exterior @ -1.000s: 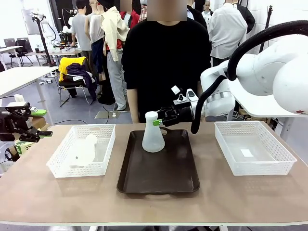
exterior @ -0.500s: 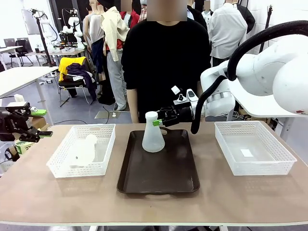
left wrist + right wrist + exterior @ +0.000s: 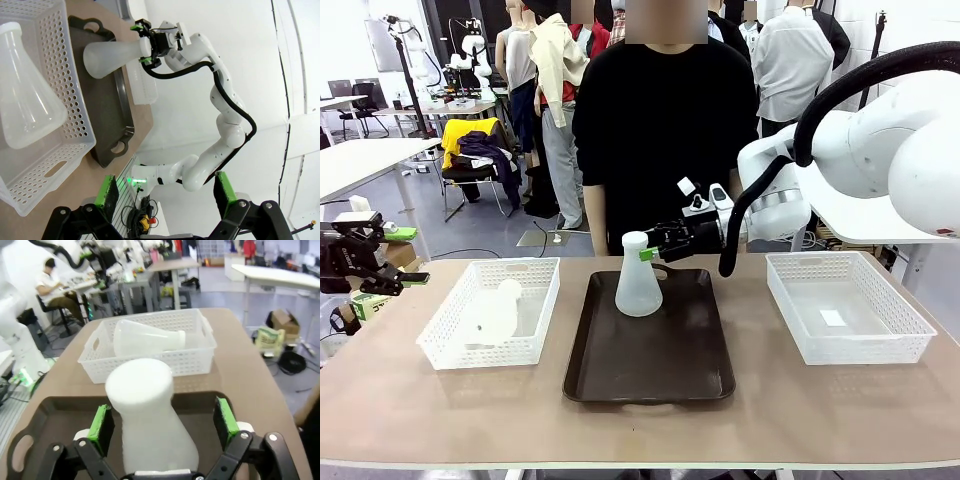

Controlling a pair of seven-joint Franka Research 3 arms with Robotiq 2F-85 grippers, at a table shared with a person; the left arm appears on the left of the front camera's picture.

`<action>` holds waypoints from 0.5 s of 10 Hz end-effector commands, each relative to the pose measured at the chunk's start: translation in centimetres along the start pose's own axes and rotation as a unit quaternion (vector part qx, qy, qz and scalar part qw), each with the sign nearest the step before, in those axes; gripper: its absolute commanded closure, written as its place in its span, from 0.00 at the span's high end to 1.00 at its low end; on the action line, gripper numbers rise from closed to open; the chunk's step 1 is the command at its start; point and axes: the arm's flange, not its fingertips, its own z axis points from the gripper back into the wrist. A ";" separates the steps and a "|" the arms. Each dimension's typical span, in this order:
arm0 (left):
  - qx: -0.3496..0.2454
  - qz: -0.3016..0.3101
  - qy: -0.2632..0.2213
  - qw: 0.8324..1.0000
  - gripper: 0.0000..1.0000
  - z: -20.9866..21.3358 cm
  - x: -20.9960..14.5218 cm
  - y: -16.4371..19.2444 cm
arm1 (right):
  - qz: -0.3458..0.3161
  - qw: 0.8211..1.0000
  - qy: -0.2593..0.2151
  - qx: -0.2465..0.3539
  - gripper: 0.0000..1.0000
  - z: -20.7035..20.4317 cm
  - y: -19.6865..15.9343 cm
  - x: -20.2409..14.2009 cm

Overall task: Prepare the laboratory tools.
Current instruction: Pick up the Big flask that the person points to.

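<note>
Two flasks are on the worktop point(image 3: 420, 410). One flask point(image 3: 638, 285) stands upright on the tray point(image 3: 650, 360), near the tray's far edge and at the middle of the worktop. The other flask point(image 3: 495, 312) lies on its side inside the left basket point(image 3: 445, 335), near the worktop's left edge. The right gripper point(image 3: 642, 250) reaches in from the right at the height of the upright flask's neck. Its fingers are spread wide, and the pads point(image 3: 225, 422) stand on both sides of the neck without pressing it. The left gripper point(image 3: 408, 256) hangs beyond the left edge of the worktop, also spread wide, with nothing between its fingers. The right basket point(image 3: 910, 320) sits near the right edge. A person point(image 3: 665, 130) in black stands at the far edge, behind the tray.
</note>
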 end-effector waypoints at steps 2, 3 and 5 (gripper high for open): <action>-0.001 0.004 -0.003 1.000 1.00 0.1 0.1 -0.2 | -0.034 0.996 0.055 -0.061 1.00 5.7 2.7 2.3; -0.001 0.004 -0.003 1.000 1.00 0.1 0.1 -0.2 | -0.043 0.994 0.063 -0.081 1.00 7.2 3.5 2.7; -0.001 0.004 -0.003 1.000 1.00 0.1 0.1 -0.2 | -0.050 0.987 0.095 -0.123 1.00 10.1 6.1 4.4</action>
